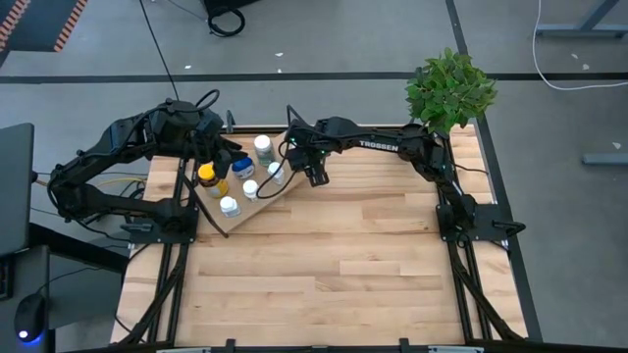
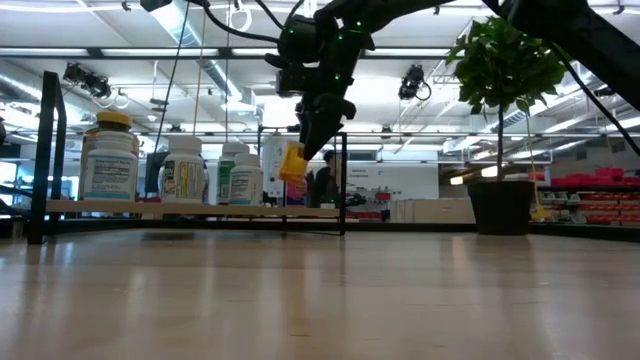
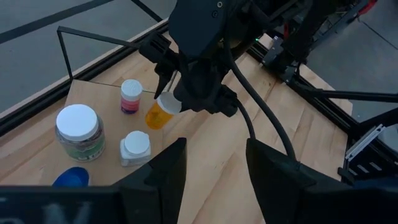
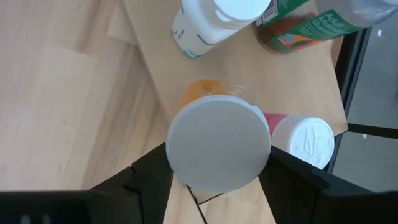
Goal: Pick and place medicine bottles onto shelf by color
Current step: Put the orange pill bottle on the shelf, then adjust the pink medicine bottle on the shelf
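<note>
The shelf (image 1: pixel 257 211), a light-wood board in a black wire frame, lies at the table's far left and carries several medicine bottles: a yellow-capped amber one (image 1: pixel 207 176), a blue one (image 1: pixel 242 167) and white-capped ones (image 1: pixel 229 206). My right gripper (image 2: pixel 312 130) is over the board's right end, shut on a small orange bottle (image 2: pixel 292 163). Beside it stands a pink-labelled bottle (image 3: pixel 131 94). My left gripper (image 3: pixel 214 168) hovers open above the shelf's left part, with nothing between its fingers. My right gripper pinches the orange bottle's white cap (image 4: pixel 217 149) between its two fingers, one on each side of the cap's rim. The fingers slant down from above. The bottle hangs tilted below them, with its orange body (image 3: pixel 155 117) just above the shelf board.
A potted green plant (image 1: pixel 449 88) stands at the table's far right corner. The shelf's wire frame (image 3: pixel 93 40) rises along the board's edges. The slatted tabletop (image 1: pixel 343 265) stretches from the shelf toward the near edge.
</note>
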Robot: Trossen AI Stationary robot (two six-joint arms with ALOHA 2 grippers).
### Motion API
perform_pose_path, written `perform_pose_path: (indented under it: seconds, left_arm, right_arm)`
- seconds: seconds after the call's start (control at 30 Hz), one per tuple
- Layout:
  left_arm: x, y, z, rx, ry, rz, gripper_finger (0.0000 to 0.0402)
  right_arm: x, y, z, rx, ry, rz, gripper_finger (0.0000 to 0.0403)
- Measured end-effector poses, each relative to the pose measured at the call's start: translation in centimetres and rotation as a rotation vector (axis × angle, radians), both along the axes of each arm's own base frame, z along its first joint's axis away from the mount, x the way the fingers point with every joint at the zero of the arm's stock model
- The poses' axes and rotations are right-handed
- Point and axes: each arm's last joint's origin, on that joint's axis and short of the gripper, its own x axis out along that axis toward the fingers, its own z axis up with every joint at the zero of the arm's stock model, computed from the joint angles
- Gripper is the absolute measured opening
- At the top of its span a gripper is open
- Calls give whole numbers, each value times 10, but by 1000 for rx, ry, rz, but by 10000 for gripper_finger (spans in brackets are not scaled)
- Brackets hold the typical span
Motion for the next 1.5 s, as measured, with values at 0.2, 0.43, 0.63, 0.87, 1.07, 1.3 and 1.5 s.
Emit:
perform_pose_path:
  seconds: [0.2,0.43,0.63,0.87,1.07,1.3,1.5]
  left_arm:
    - [0,0,0,-9,-3,7,172]
    - [0,0,0,-9,-3,7,172]
    - [0,0,0,-9,-3,7,172]
    - [0,0,0,-9,-3,6,172]
    - [0,0,0,-3,-1,2,172]
    - [0,0,0,-4,0,2,172]
    - [0,0,1,20,-5,-12,172]
  right_arm:
    - [0,-1,0,6,-3,-15,254]
    - [0,-1,0,18,-8,-43,257]
    - [0,-1,0,22,-19,-63,257]
    - [1,-2,1,-13,-17,-70,257]
    - [1,-1,2,8,-28,-124,257]
    - [2,2,23,70,-111,-290,257]
    - [2,-1,52,-118,-150,-125,257]
